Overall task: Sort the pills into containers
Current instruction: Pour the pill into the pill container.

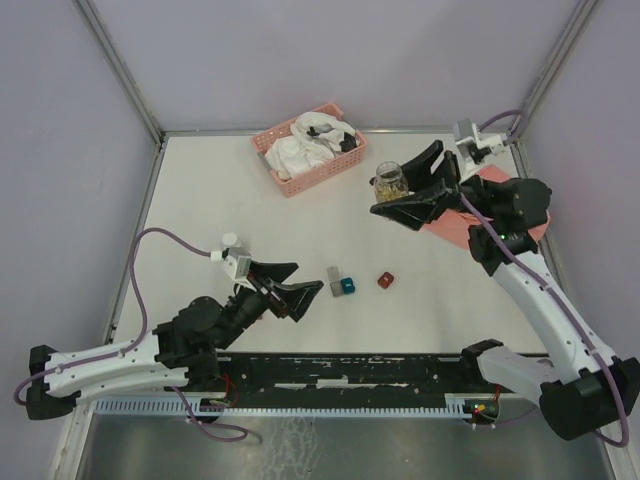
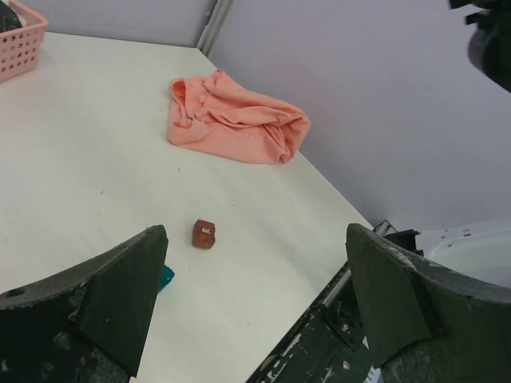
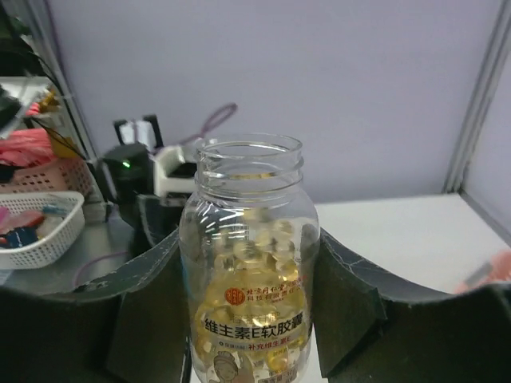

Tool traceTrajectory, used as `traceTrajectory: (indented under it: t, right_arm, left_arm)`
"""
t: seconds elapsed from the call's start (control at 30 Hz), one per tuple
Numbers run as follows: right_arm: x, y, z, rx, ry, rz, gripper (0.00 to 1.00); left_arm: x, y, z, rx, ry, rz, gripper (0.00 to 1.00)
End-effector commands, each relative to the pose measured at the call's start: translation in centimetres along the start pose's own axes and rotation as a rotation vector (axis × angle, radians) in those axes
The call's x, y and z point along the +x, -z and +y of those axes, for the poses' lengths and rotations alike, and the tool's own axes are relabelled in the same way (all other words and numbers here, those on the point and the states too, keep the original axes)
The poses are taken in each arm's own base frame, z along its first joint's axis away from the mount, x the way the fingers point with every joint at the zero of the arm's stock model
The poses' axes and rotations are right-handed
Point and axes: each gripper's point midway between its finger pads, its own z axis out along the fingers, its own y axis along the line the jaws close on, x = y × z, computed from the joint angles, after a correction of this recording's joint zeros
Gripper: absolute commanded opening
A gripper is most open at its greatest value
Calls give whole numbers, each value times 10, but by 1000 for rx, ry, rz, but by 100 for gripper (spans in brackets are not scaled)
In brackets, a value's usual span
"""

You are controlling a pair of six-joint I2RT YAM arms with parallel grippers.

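The clear jar point(image 1: 390, 183) of yellowish-amber pills point(image 3: 255, 279) stands upright with no cap on its mouth. My right gripper point(image 1: 405, 186) is shut on the jar point(image 3: 249, 239), with a finger point(image 3: 355, 295) against each side. The small containers lie mid-table: a grey cube point(image 1: 333, 273), a teal cube point(image 1: 348, 287) and a dark red cube point(image 1: 385, 280); a second dark red one cannot be made out. My left gripper point(image 1: 303, 281) is open and empty just left of them. In the left wrist view the dark red cube point(image 2: 204, 234) lies ahead, and the teal cube point(image 2: 165, 277) peeks from behind the left finger.
A pink slatted basket point(image 1: 322, 174) holding white cloth stands at the back centre. A pink cloth point(image 2: 235, 120) lies at the right, partly under my right arm in the top view point(image 1: 448, 226). A black rail point(image 1: 400, 368) runs along the near edge.
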Motion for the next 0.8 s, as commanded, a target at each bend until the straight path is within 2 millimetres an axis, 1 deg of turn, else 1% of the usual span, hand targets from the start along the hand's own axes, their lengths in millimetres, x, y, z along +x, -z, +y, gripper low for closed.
traceTrajectory:
  t: [0.0, 0.03, 0.07, 0.1, 0.13, 0.17, 0.2, 0.23, 0.27, 0.3, 0.33, 0.37, 0.4, 0.43, 0.47, 0.5, 0.53, 0.57, 0.6, 0.63, 0.67, 0.7, 0.73, 0.77]
  right_arm:
    - [-74, 8, 40, 50, 148, -208, 2]
    - [-80, 12, 33, 78, 112, -218, 2]
    - [-86, 12, 52, 5, 98, -290, 2]
    - [-92, 15, 83, -115, 146, -371, 2]
    - [-95, 20, 101, -167, 210, -388, 2]
    - [-99, 20, 92, -96, 247, -357, 2]
    - [-100, 21, 58, 54, 203, -306, 2]
    - [-99, 22, 43, 107, 162, -264, 2]
    - [-99, 21, 48, 74, 141, -291, 2]
    - [-105, 24, 73, -36, 159, -384, 2]
    - [-109, 29, 93, -112, 203, -442, 2]
    - [-105, 29, 74, -31, 205, -403, 2]
    - [-99, 32, 37, 144, 143, -349, 2]
    - [-99, 31, 33, 168, 124, -304, 2]
    - [-100, 28, 50, 76, 122, -308, 2]
    - [-100, 29, 78, -57, 163, -363, 2]
    - [-97, 30, 87, -96, 217, -378, 2]
    - [-87, 28, 47, 55, 178, -323, 2]
    - [-75, 34, 9, 242, 117, -234, 2]
    - [-63, 31, 7, 226, 91, -156, 2]
    - [-65, 24, 39, 63, 104, -191, 2]
    - [-65, 24, 73, -75, 199, -270, 2]
    - [-61, 29, 74, -55, 278, -320, 2]
    - [-57, 31, 39, 114, 240, -285, 2]
  left_arm:
    - [-11, 6, 13, -38, -38, -59, 99]
    - [-10, 7, 14, -40, -26, -63, 99]
    - [-10, 8, 15, -44, -18, -66, 99]
    - [-10, 10, 17, -49, -12, -67, 99]
    - [-9, 11, 19, -56, -9, -65, 99]
    - [-7, 11, 20, -59, -7, -62, 99]
    - [-6, 12, 22, -61, -3, -61, 99]
    - [-5, 12, 26, -80, 5, -68, 99]
    - [-4, 12, 28, -90, 12, -73, 99]
    - [-2, 12, 29, -92, 18, -71, 99]
    - [0, 12, 29, -93, 22, -68, 98]
    - [1, 12, 30, -97, 26, -65, 99]
    - [3, 12, 31, -101, 28, -65, 98]
    - [4, 11, 33, -106, 30, -67, 98]
    - [5, 11, 33, -109, 32, -70, 98]
    - [5, 10, 33, -109, 31, -70, 99]
    - [6, 10, 34, -112, 27, -69, 99]
    - [6, 9, 35, -121, 24, -70, 99]
    - [7, 8, 37, -131, 21, -70, 100]
    - [7, 8, 38, -135, 15, -69, 100]
    - [9, 6, 39, -145, 9, -60, 100]
    - [12, 6, 41, -158, 6, -48, 100]
    - [15, 5, 42, -169, 5, -37, 100]
    - [18, 4, 43, -173, 5, -28, 100]
